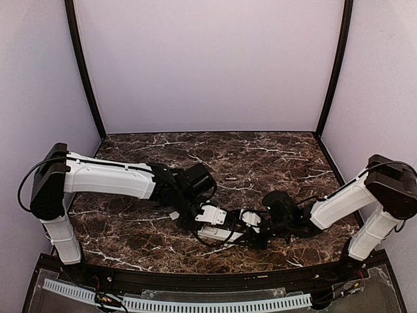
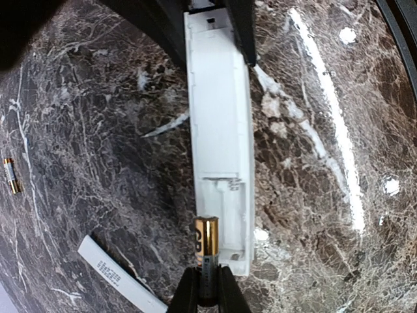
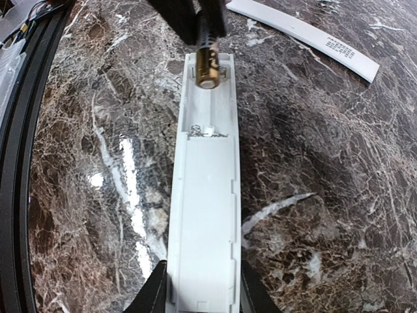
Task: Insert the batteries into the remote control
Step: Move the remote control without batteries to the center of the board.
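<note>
**Clerk:** While the battery bay [image 3: 207,111] lies open, what do you list?

**Me:** Item one: remote control [image 3: 205,195], white, back side up on the desk [image 3: 339,195], cover off, bay empty, spring contact [image 3: 205,135] showing mid-body. Item two: my right hand [image 3: 202,293], clamped across the remote's near end, one finger on each long edge. Item three: my left hand [image 2: 206,290], closed on a battery [image 2: 206,238], gold and black, held tilted, its free end just over the bay's outer end. Item four: second battery [image 2: 10,175], loose on the desk, well apart. Item five: flat white cover strip [image 2: 120,277], lying near the remote.

**Clerk:** Step in hand?

**Me:** Seating the first cell, I judge; neither cell is in yet.

**Clerk:** And the next move?

**Me:** Lower the free end into the bay, line the cell up with the remote's length, press it toward the spring, then let go. The right hand should hold firm so the body does not slide. Polarity I cannot read.
</note>
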